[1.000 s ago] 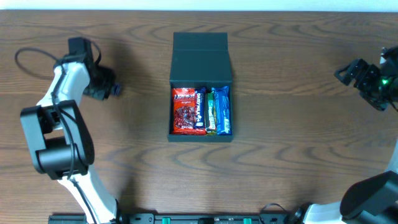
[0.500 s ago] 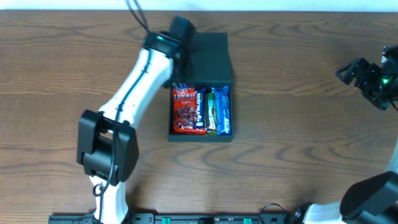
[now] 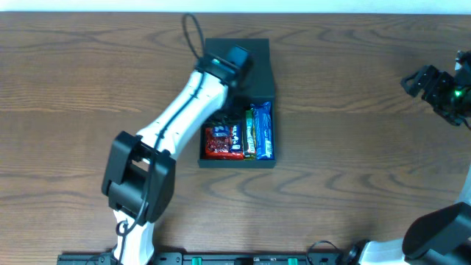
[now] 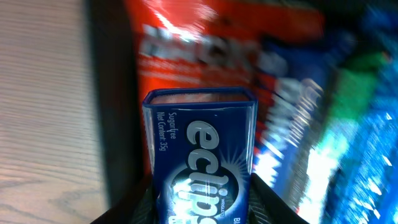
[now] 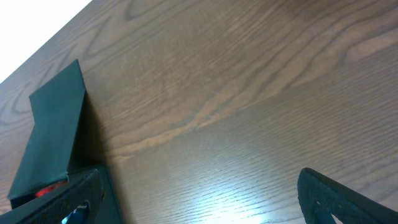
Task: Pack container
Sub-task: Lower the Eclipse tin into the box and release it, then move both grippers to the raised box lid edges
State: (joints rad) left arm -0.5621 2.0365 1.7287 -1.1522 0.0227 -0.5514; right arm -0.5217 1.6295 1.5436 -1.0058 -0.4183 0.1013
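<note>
Two dark fingers (image 4: 266, 200) of the left gripper (image 4: 199, 214) are clamped on either side of a blue Eclipse tin (image 4: 199, 143), which stands lengthwise out of the grip with its white lettering facing the wrist camera. Past the tin that view is blurred, showing only red, blue and green wrappers and a dark wall edge next to pale wood grain. From overhead, this gripper hangs over the rear half of the container (image 3: 237, 163), near where the box meets its lid (image 3: 262, 60), which lies folded back away from the robot. The white left arm (image 3: 184, 110) reaches to it on a diagonal from the near left side of the table (image 3: 353, 184).

The container sits at the middle of the table's far half. In its front part lie a red packet (image 3: 218, 141), a dark blue bar (image 3: 237, 137), a green bar (image 3: 251, 132) and a bright blue packet (image 3: 266, 131), side by side and running front to back.

The right gripper (image 3: 430, 83) is well apart from all this, at the far right edge of the table. Its fingers (image 5: 348, 199) are spread wide with only bare wood between them, and its camera catches the container far off to the left
</note>
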